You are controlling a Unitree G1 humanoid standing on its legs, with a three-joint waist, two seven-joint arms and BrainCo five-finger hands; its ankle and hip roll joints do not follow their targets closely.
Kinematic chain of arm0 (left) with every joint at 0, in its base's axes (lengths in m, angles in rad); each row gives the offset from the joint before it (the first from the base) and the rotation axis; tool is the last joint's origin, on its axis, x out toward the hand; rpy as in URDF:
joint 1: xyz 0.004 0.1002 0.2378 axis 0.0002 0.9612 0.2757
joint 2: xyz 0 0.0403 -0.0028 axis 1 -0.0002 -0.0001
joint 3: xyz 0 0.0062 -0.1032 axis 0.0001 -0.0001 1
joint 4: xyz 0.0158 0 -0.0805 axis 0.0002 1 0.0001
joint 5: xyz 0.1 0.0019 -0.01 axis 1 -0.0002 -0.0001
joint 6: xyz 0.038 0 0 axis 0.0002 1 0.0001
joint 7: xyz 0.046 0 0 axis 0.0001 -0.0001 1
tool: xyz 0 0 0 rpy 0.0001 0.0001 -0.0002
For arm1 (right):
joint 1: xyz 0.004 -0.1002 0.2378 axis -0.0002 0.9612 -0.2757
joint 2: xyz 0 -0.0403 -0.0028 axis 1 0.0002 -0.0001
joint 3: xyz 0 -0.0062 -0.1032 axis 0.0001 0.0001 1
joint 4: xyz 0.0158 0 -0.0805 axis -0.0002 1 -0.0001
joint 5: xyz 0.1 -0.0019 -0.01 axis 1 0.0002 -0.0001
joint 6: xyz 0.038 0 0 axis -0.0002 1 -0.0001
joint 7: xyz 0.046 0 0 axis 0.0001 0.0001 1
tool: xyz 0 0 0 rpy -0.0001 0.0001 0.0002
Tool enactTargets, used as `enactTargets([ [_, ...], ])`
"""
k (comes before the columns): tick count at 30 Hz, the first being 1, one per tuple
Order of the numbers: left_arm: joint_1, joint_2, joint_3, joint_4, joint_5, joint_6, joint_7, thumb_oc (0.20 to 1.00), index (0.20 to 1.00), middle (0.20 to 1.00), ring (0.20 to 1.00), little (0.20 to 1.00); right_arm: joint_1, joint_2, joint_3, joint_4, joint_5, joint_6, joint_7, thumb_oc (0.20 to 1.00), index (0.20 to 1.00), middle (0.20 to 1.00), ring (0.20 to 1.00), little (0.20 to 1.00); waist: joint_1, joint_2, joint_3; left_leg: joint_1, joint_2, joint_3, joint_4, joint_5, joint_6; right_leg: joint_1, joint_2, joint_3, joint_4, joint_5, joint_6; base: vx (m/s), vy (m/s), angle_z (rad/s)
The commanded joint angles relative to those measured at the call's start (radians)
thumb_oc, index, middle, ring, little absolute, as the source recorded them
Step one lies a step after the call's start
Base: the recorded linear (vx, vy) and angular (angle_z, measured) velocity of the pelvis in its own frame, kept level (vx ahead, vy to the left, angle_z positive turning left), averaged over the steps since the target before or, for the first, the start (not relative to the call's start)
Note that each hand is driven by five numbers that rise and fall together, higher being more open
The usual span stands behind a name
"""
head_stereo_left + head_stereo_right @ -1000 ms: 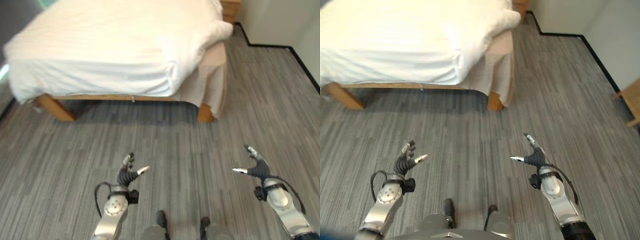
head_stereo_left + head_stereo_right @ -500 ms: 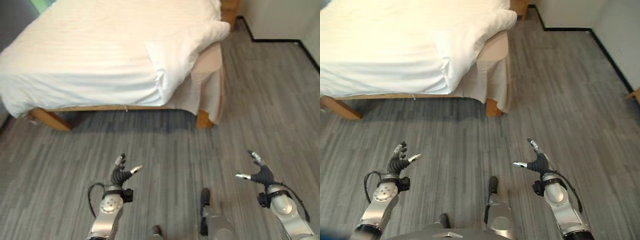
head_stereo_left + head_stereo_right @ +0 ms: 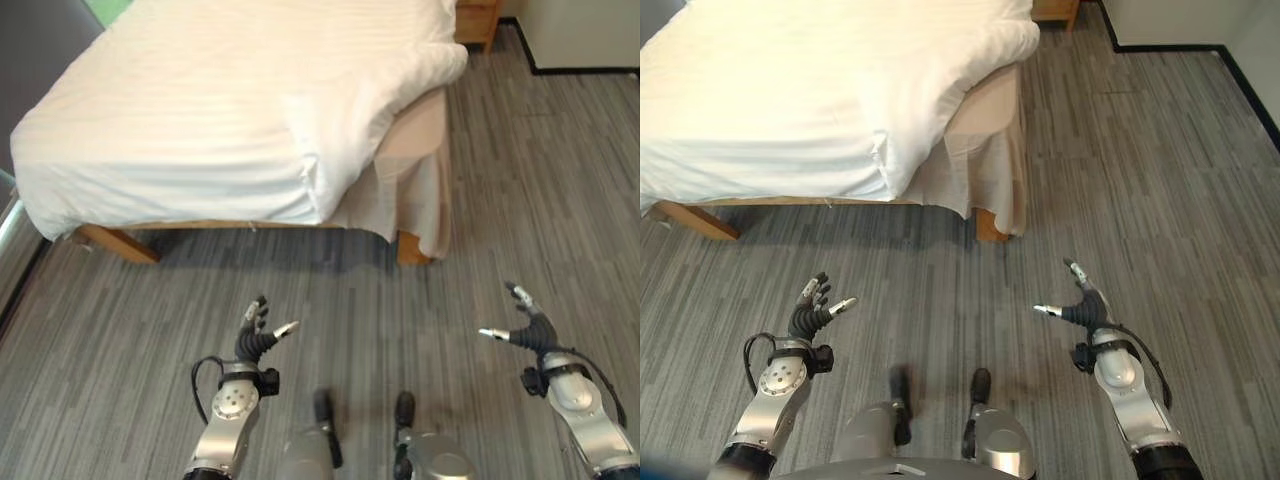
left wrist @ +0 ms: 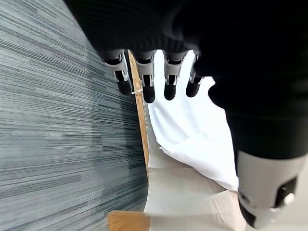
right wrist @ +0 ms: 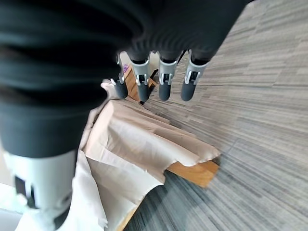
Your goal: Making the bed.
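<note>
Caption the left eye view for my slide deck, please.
Both open hands, left and right, held above grey floor before white-sheeted bed.

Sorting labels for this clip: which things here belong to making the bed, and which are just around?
For the job: bed, white duvet, beige sheet, left hand, right hand.

Just around: wooden nightstand, grey floor.

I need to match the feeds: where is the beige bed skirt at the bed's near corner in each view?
Left eye view: beige bed skirt right of centre, upper half.
Right eye view: left of centre.
Left wrist view: pale cloth past the left hand.
Right wrist view: draped past the right hand.
Shared landmark: wooden bed leg beneath the skirt.
</note>
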Motion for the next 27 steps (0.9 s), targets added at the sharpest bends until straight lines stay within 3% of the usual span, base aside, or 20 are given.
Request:
enactTargets([
  [1, 0.035, 0.016, 0.008, -0.106, -0.016, -0.051, 0.016, 1.000, 1.000, 1.000, 1.000, 1.000, -0.002, -0.051, -0.024, -0.079, 0.027, -0.046, -0.001, 1.000, 1.000, 1.000, 1.000, 1.000, 0.008, -0.013, -0.024, -0.066, 0.003, 0.001, 0.021, 0.123, -0.005, 0.045, -0.120, 0.000, 0.019, -0.118, 0.135, 0.27, 0.072, 0.05],
  [5, 0.067, 0.008, 0.028, -0.111, -0.020, -0.051, 0.012, 1.000, 1.000, 1.000, 1.000, 1.000, 0.004, -0.038, -0.025, -0.085, 0.043, -0.050, 0.013, 1.000, 1.000, 1.000, 1.000, 1.000, 0.012, -0.009, -0.031, -0.020, 0.050, 0.068, 0.021, 0.178, -0.025, 0.106, -0.105, 0.031, 0.019, -0.158, 0.134, 0.25, 0.095, -0.17],
  [8, 0.079, 0.009, 0.033, -0.109, -0.016, -0.044, 0.006, 1.000, 1.000, 1.000, 1.000, 1.000, 0.011, -0.018, -0.021, -0.083, 0.031, -0.046, 0.014, 1.000, 1.000, 1.000, 1.000, 1.000, 0.013, -0.017, -0.052, -0.001, 0.070, 0.109, 0.021, 0.162, -0.008, 0.141, -0.108, 0.044, 0.019, -0.186, 0.137, 0.28, 0.142, -0.54],
  [10, 0.071, 0.018, 0.027, -0.103, -0.015, -0.041, 0.005, 1.000, 1.000, 1.000, 1.000, 1.000, 0.008, -0.002, -0.015, -0.074, 0.023, -0.047, 0.005, 1.000, 1.000, 1.000, 1.000, 1.000, 0.008, -0.045, -0.063, 0.005, 0.062, 0.122, 0.021, 0.152, -0.001, 0.155, -0.125, 0.039, 0.019, -0.181, 0.149, 0.23, 0.148, -0.14],
  [12, 0.071, 0.053, 0.029, -0.110, -0.011, -0.036, 0.008, 1.000, 1.000, 1.000, 1.000, 1.000, -0.006, 0.016, 0.003, -0.073, 0.011, -0.045, 0.002, 1.000, 1.000, 1.000, 1.000, 1.000, 0.018, -0.100, -0.091, 0.042, 0.044, 0.163, 0.021, 0.113, 0.036, 0.169, -0.153, 0.053, 0.038, -0.157, 0.175, 0.34, 0.199, -0.02],
  [13, 0.071, 0.053, 0.030, -0.110, -0.011, -0.036, 0.008, 1.000, 1.000, 1.000, 1.000, 1.000, -0.006, 0.017, 0.004, -0.072, 0.011, -0.045, 0.001, 1.000, 1.000, 1.000, 1.000, 1.000, 0.020, -0.101, -0.091, 0.043, 0.043, 0.165, 0.021, 0.112, 0.037, 0.169, -0.154, 0.055, 0.039, -0.158, 0.176, 0.25, 0.149, -0.16],
  [15, 0.071, 0.081, 0.032, -0.127, -0.004, -0.029, 0.005, 1.000, 1.000, 1.000, 1.000, 1.000, 0.001, 0.029, 0.008, -0.079, 0.008, -0.045, 0.010, 1.000, 1.000, 1.000, 1.000, 1.000, 0.027, -0.131, -0.100, 0.069, 0.029, 0.183, 0.021, 0.077, 0.061, 0.117, -0.177, 0.064, 0.170, -0.148, 0.201, 0.15, 0.135, -0.33],
  [16, 0.071, 0.081, 0.032, -0.127, -0.004, -0.029, 0.005, 1.000, 1.000, 1.000, 1.000, 1.000, 0.001, 0.029, 0.008, -0.079, 0.008, -0.045, 0.010, 1.000, 1.000, 1.000, 1.000, 1.000, 0.028, -0.132, -0.100, 0.069, 0.029, 0.183, 0.021, 0.077, 0.061, 0.116, -0.177, 0.065, 0.171, -0.148, 0.202, 0.26, 0.378, -0.34],
  [17, 0.047, 0.117, 0.034, -0.132, 0.003, -0.019, 0.026, 1.000, 1.000, 1.000, 1.000, 1.000, -0.026, 0.028, 0.027, -0.086, -0.009, -0.040, 0.010, 1.000, 1.000, 1.000, 1.000, 1.000, 0.018, -0.156, -0.077, 0.131, -0.002, 0.183, 0.021, -0.011, 0.087, -0.053, -0.220, 0.104, 0.447, -0.048, 0.284, 0.19, 0.299, -0.32],
  [20, 0.032, 0.141, 0.047, -0.140, 0.008, -0.018, 0.036, 1.000, 1.000, 1.000, 1.000, 1.000, -0.041, 0.028, 0.030, -0.091, -0.021, -0.035, 0.011, 1.000, 1.000, 1.000, 1.000, 1.000, 0.014, -0.145, -0.059, 0.136, 0.016, 0.190, 0.021, -0.009, 0.097, -0.141, -0.222, 0.098, 0.526, -0.003, 0.279, 0.18, 0.219, -0.09],
  [21, 0.021, 0.151, 0.061, -0.136, 0.012, -0.016, 0.041, 1.000, 1.000, 1.000, 1.000, 1.000, -0.037, 0.028, 0.031, -0.085, -0.032, -0.029, 0.009, 1.000, 1.000, 1.000, 1.000, 1.000, 0.019, -0.152, -0.066, 0.155, 0.013, 0.184, 0.021, -0.038, 0.080, -0.139, -0.263, 0.041, 0.456, -0.009, 0.280, 0.26, 0.081, 0.24],
  [23, 0.006, 0.158, 0.065, -0.134, 0.016, -0.015, 0.034, 1.000, 1.000, 1.000, 1.000, 1.000, -0.013, 0.024, 0.016, -0.099, -0.032, -0.028, 0.017, 1.000, 1.000, 1.000, 1.000, 1.000, 0.006, -0.155, -0.064, 0.159, 0.017, 0.178, 0.021, -0.034, 0.072, -0.129, -0.238, 0.009, 0.304, -0.032, 0.246, 0.30, 0.029, 0.16],
  [24, 0.002, 0.159, 0.064, -0.125, 0.020, -0.015, 0.030, 1.000, 1.000, 1.000, 1.000, 1.000, 0.002, 0.024, 0.006, -0.106, -0.032, -0.028, 0.015, 1.000, 1.000, 1.000, 1.000, 1.000, -0.005, -0.161, -0.066, 0.165, 0.012, 0.165, 0.021, -0.044, 0.067, -0.124, -0.220, 0.012, 0.198, -0.028, 0.235, 0.20, 0.002, 0.29],
  [25, 0.002, 0.159, 0.064, -0.125, 0.020, -0.015, 0.031, 1.000, 1.000, 1.000, 1.000, 1.000, 0.002, 0.024, 0.006, -0.106, -0.032, -0.028, 0.015, 1.000, 1.000, 1.000, 1.000, 1.000, -0.005, -0.161, -0.066, 0.166, 0.013, 0.164, 0.021, -0.044, 0.066, -0.123, -0.219, 0.012, 0.197, -0.028, 0.235, 0.24, -0.024, 0.30],
  [26, -0.006, 0.158, 0.066, -0.111, 0.024, -0.014, 0.029, 1.000, 1.000, 1.000, 1.000, 1.000, 0.028, 0.032, -0.004, -0.107, -0.032, -0.031, 0.012, 1.000, 1.000, 1.000, 1.000, 1.000, -0.020, -0.170, -0.071, 0.176, 0.004, 0.152, 0.021, -0.059, 0.060, -0.141, -0.202, 0.033, 0.076, 0.000, 0.232, 0.31, -0.035, 0.36],
  [27, -0.017, 0.155, 0.067, -0.095, 0.035, -0.013, 0.029, 1.000, 1.000, 1.000, 1.000, 1.000, 0.059, 0.038, -0.020, -0.116, -0.032, -0.033, 0.009, 1.000, 1.000, 1.000, 1.000, 1.000, -0.038, -0.174, -0.072, 0.204, 0.002, 0.145, 0.021, -0.081, 0.049, -0.207, -0.201, 0.056, 0.019, 0.032, 0.250, 0.31, -0.034, 0.23],
])
